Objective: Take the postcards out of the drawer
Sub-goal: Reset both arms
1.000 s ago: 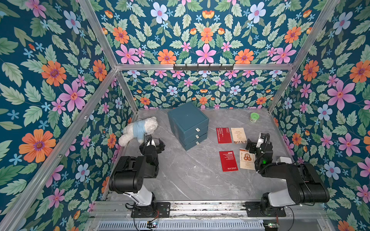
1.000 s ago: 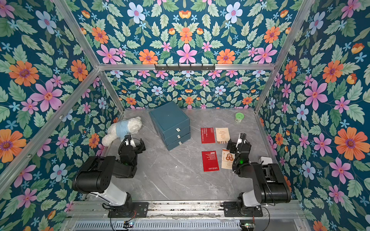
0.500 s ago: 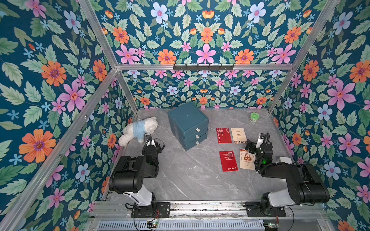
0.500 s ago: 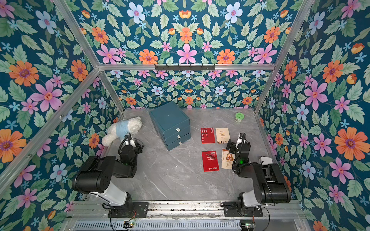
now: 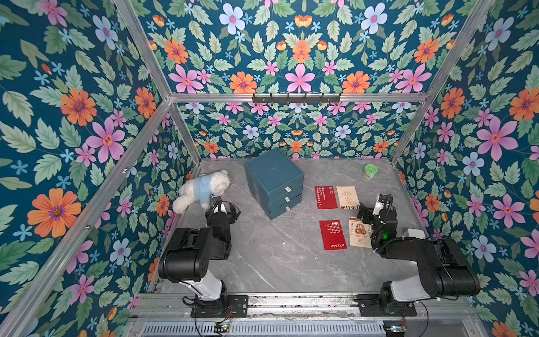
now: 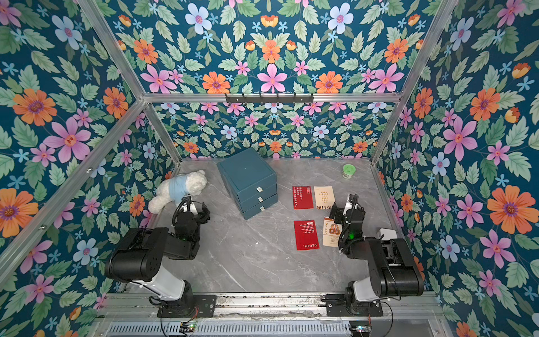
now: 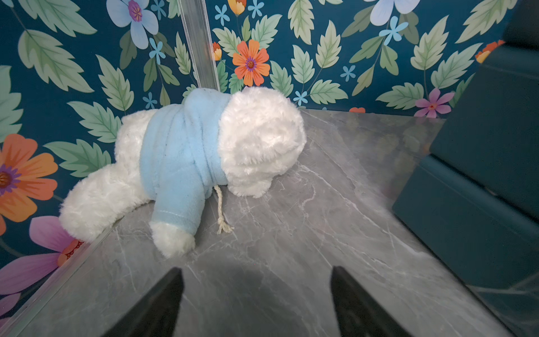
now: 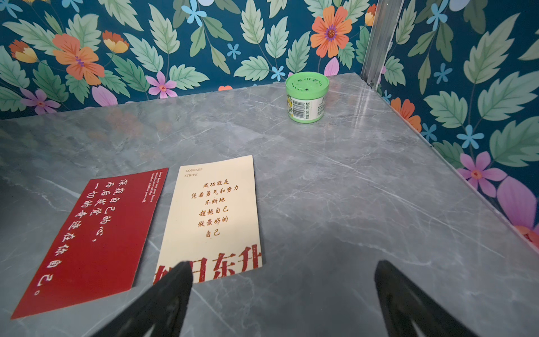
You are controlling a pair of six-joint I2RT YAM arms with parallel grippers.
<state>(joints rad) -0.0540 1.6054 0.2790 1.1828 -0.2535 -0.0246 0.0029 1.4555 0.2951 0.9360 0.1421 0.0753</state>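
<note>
tabletop [image 7: 320, 204]: marble-look, semi-gloss | bear [image 7: 256, 137]: fluffy plush | postcards [image 8: 213, 210]: matt card | jar [image 8: 306, 99]: plastic | drawer box [image 5: 272, 172]: matt, poss. leatherette

I work in a robot test booth: floral panels [image 5: 297, 52] in aluminium framing [image 5: 204, 97] rise behind the teal drawer chest [image 5: 271, 172], marble-look tabletop [image 5: 277, 262] under it, my mounting rail [image 5: 300, 303] in front

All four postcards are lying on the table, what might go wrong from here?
The right gripper hangs open beside the far cream postcard; a sweep might skid it. The right arm covers part of the near cream postcard, so retracting may drag it. The left gripper points at the teddy bear and could bump it.
</note>
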